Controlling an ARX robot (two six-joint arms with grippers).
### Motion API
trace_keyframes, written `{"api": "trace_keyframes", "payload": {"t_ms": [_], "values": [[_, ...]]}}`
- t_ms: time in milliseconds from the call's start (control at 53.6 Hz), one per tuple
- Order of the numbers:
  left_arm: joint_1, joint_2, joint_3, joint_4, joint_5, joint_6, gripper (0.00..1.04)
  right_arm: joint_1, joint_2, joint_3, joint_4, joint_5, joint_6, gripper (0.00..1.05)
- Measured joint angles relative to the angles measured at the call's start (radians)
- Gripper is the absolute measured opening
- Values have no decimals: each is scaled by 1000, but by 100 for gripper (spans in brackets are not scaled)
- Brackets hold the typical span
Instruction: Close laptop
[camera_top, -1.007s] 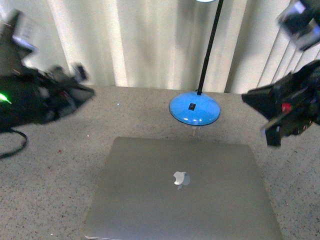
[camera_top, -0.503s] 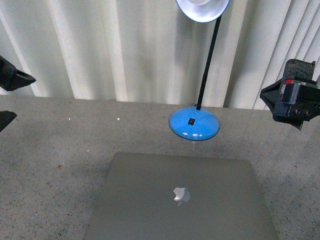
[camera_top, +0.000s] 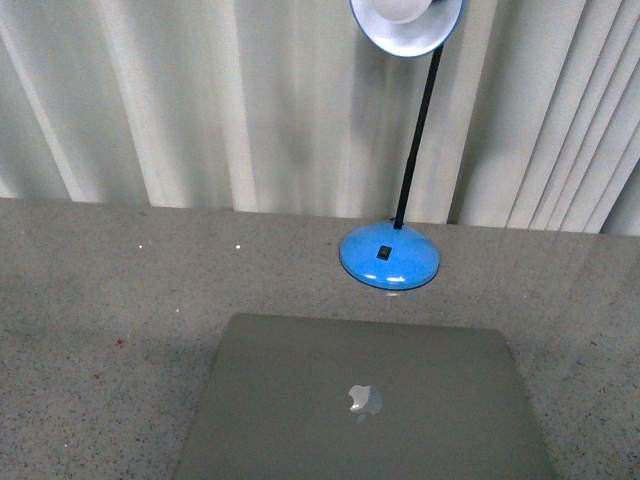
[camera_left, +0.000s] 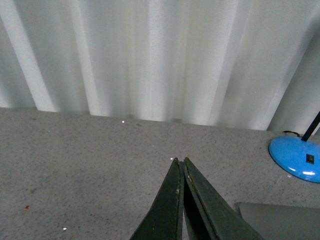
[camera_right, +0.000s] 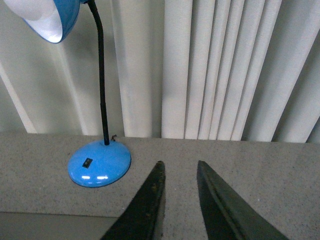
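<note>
The silver-grey laptop (camera_top: 365, 400) lies shut and flat on the speckled grey table, lid up, its shiny apple logo (camera_top: 364, 399) showing, in the lower middle of the front view. Neither gripper shows in the front view. In the left wrist view my left gripper (camera_left: 180, 160) is shut and empty above bare table, with a corner of the laptop (camera_left: 280, 220) beside it. In the right wrist view my right gripper (camera_right: 179, 163) is open and empty above the table, with the laptop's edge (camera_right: 50, 225) off to one side.
A blue desk lamp stands behind the laptop, its round base (camera_top: 389, 256) on the table and its shade (camera_top: 405, 20) overhead; it shows in the left wrist view (camera_left: 296, 157) and the right wrist view (camera_right: 99, 162). White curtains (camera_top: 200, 100) hang along the table's far edge.
Both arms have drawn back out of the front view, left arm to the left, right arm to the right. The laptop lies shut as before.
</note>
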Motion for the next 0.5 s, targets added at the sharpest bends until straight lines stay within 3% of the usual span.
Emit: {"api": "trace_keyframes", "payload": {"t_ms": [56,205,298,503], "values": [[0,-40,-21,-17,0,3,4,-8,-43,-18,-21,-11,-5,3],[0,-174,-81,-95,1,10,4,-38,-181,-71,-110,-34,-4,3],[0,-248,-106,-143,1,12,4,-90,-258,-91,-165,-109,-5,3],[0,-428,-148,-278,1,17,4,-117,-439,-127,-308,-113,-4,3]]}}
